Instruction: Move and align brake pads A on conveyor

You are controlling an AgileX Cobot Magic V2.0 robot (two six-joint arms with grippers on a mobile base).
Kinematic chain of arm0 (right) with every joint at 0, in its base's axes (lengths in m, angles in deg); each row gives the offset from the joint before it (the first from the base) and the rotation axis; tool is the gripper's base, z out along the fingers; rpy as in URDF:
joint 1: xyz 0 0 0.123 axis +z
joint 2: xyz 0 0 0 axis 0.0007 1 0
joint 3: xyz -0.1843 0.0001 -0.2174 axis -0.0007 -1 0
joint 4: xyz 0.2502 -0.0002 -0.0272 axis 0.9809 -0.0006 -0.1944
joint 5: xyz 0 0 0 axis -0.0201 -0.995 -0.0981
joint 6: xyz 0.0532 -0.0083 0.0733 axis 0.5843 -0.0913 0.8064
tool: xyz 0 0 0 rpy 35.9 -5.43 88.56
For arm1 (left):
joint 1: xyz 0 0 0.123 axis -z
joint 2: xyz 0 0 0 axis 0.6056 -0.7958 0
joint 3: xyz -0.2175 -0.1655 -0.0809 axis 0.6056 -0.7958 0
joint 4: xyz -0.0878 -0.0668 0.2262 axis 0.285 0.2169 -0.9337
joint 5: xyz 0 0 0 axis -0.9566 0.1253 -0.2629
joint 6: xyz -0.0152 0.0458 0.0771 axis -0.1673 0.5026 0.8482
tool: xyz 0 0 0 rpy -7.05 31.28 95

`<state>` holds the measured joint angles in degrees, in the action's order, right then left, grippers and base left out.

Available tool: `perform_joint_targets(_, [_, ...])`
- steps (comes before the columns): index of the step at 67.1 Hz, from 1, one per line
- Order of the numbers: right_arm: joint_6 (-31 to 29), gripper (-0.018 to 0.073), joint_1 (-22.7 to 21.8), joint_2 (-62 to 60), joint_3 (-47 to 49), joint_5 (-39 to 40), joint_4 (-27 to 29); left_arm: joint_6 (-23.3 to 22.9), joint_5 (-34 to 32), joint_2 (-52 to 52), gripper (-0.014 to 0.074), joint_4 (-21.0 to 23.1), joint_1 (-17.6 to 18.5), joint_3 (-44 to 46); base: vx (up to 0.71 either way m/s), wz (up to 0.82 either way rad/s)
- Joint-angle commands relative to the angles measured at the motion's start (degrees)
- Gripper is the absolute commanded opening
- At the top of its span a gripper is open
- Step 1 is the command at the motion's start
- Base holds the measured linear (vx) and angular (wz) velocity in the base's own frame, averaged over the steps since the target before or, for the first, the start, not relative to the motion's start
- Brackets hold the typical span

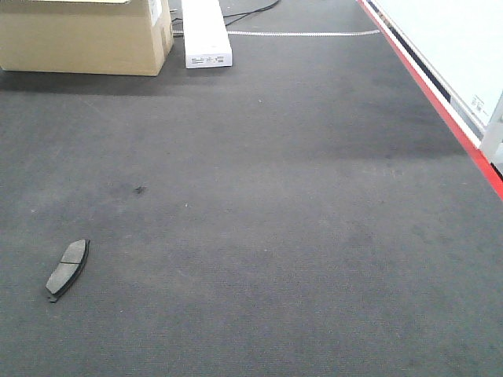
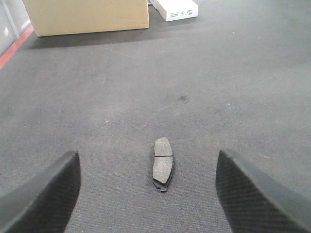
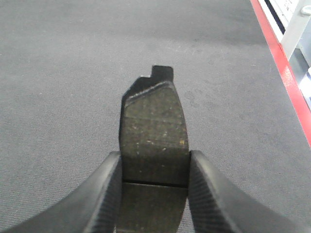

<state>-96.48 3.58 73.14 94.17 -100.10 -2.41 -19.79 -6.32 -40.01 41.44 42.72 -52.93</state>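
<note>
In the right wrist view the right gripper (image 3: 154, 160) is closed on the held brake pad (image 3: 154, 121); its two black fingers (image 3: 104, 194) press the pad's long edges from 9 and 3 o'clock, at about the thin groove; the free end of the pad, with a small square tab, points to 12 o'clock; the dark grey conveyor (image 3: 58, 97) fills the view behind it, and I cannot tell if the pad touches the belt; the red frame rail (image 3: 284, 82) runs along the edge at 2 o'clock.

In the left wrist view the left gripper (image 2: 148, 158) is wide open and holds nothing; its fingers (image 2: 48, 194) stand at 8 and 4 o'clock; between them, a little ahead and apart from both, the loose brake pad (image 2: 163, 162) lies flat on the belt, its long side toward 12 o'clock; a small dark spot (image 2: 182, 97) is on the belt beyond it.

In the front view this loose pad is at 8 o'clock, its length running from 7 to 1 o'clock; at the far end of the belt, at 11 o'clock, stands a cardboard box (image 1: 78, 35); just beside it, at 12 o'clock, lies a long white box (image 1: 206, 35).
</note>
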Motion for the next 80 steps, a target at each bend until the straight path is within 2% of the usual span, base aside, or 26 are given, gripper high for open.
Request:
perform_joint_targets(1, [-0.6, -0.0007, 0.0, 0.4, 1.8, 5.4, -0.2, -0.6, -4.4, -0.5, 0.0538, -0.2, 0.0, 1.1, 0.0, 0.0])
perform_joint_targets(35, [-0.6, -0.0007, 0.0, 0.4, 1.8, 5.4, -0.2, -0.6, -4.4, -0.5, 0.0538, -0.2, 0.0, 1.1, 0.0, 0.0])
perform_joint_targets(56, [-0.4, -0.0007, 0.0, 0.9, 1.8, 8.0, -0.3, -0.6, -4.4, -0.5, 0.0538, -0.2, 0.0, 1.1, 0.0, 0.0])
perform_joint_targets(68, [0.3, -0.0007, 0.0, 9.4, 5.0, 8.7, -0.2, -0.6, -4.4, -0.5, 0.0538, -0.2, 0.0, 1.1, 0.0, 0.0])
perform_joint_targets(80, [2.9, -0.0007, 0.0, 22.8, 12.4, 8.8, -0.2, -0.6, -4.4, -0.5, 0.0536, -0.2, 0.0, 1.1, 0.0, 0.0])
